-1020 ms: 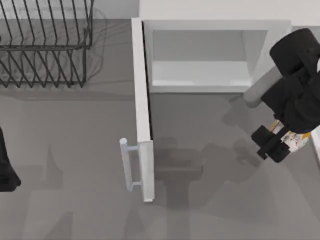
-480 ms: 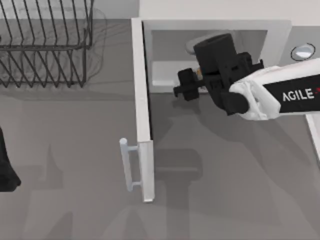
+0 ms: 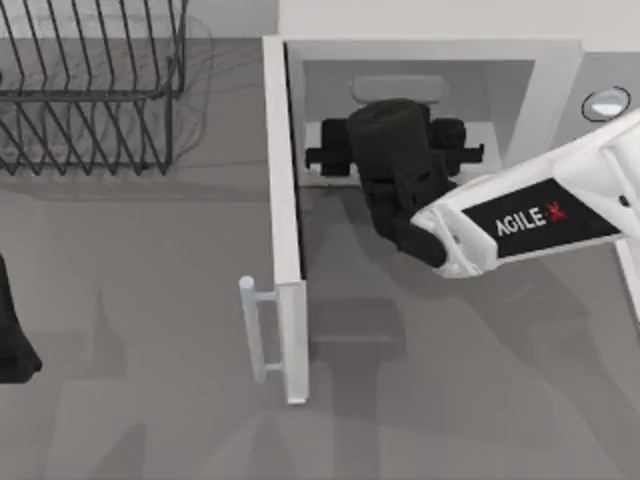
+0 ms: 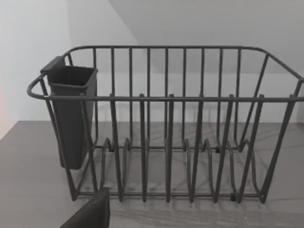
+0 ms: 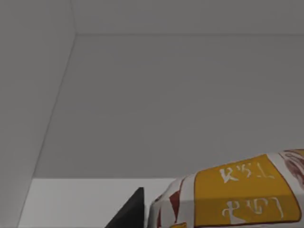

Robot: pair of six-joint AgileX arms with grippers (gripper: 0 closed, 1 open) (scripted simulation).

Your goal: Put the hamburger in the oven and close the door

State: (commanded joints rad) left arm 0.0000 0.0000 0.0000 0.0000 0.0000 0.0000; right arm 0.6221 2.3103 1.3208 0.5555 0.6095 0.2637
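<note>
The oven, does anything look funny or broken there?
Nothing looks broken. The oven has its door swung wide open, as the job needs, and the right gripper is at its mouth, with the hamburger by its finger.

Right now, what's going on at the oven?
The right gripper has reached into the open cavity of the oven from the front. The right wrist view shows the hamburger close to the camera with the cavity's pale walls beyond it. The door stands swung wide open toward the front of the table, its handle facing left. The left gripper sits parked at the table's left edge, near the dish rack.
</note>
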